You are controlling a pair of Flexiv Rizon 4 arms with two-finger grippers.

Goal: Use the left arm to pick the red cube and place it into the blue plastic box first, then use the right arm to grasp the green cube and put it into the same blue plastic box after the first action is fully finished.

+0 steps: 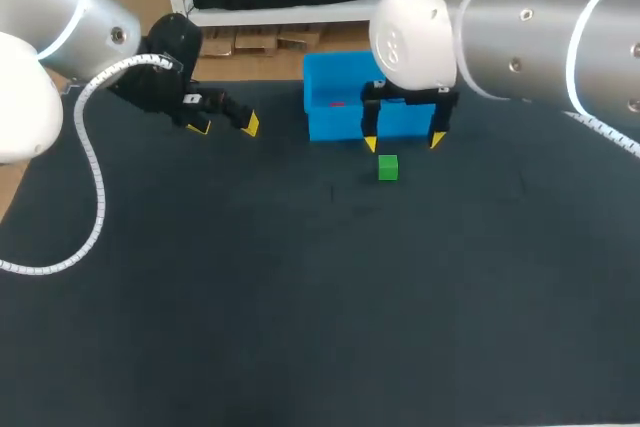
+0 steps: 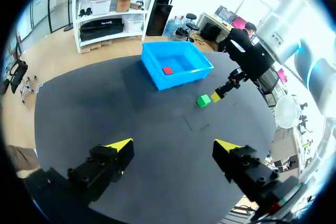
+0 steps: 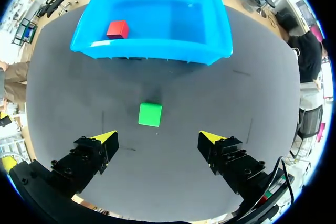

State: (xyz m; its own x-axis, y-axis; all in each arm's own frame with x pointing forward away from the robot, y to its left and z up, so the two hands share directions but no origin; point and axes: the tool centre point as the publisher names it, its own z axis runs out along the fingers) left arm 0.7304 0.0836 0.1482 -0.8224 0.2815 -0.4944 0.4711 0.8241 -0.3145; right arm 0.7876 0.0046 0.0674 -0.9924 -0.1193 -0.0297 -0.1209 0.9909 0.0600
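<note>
Green cube (image 3: 150, 114) sits on table (image 3: 68, 103), just ahead of right gripper (image 3: 158, 136), in line with gap between its jaws (wide open, empty); cube faces roughly square to jaws; blue box (image 3: 152, 53) just beyond, red cube (image 3: 117, 29) already inside; left gripper (image 1: 225, 125) open, empty, well apart; right arm nearer.

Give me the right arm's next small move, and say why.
Probably lower the open right gripper until it straddles the green cube. The red cube already lies in the blue box, the left gripper is open and off to the side, and the green cube sits on the table ahead of that right gripper, untouched.
</note>
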